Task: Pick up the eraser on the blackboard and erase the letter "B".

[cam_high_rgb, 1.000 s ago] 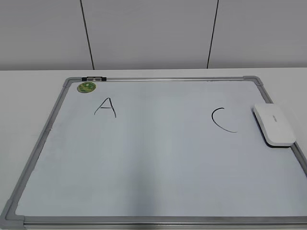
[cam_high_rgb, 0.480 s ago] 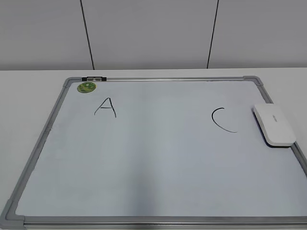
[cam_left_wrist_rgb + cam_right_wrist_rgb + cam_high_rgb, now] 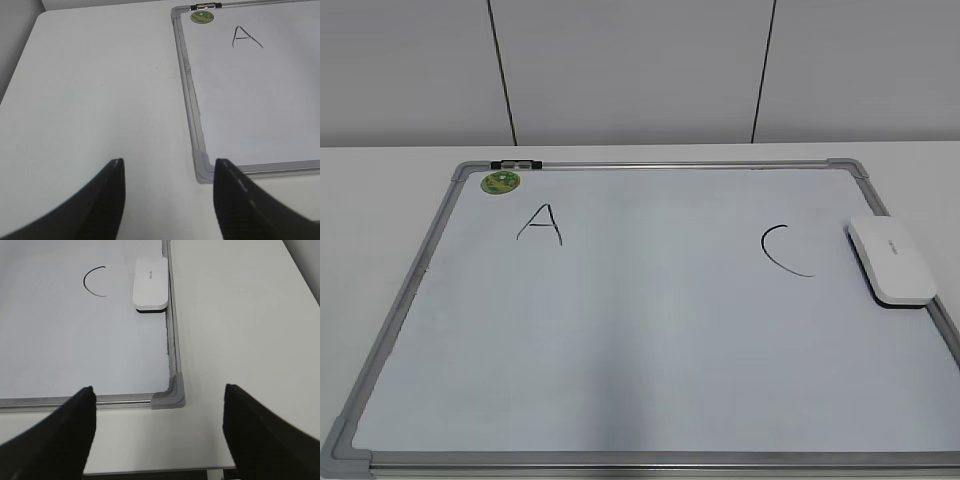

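Ahead of the right gripper (image 3: pixel 159 420), jaws spread wide and empty, the eraser (image 3: pixel 150 283) is seen flat on the board (image 3: pixel 75 350) beside the right frame. Likely light, rigid, slick plastic; best pinched across the long sides. Left gripper (image 3: pixel 167 187) also open, empty. No "B" is visible.

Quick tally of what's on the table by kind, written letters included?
Whiteboard: 1
Eraser: 1
Green sticker: 1
Written letters: 2, A and C; no B visible
Total: 5
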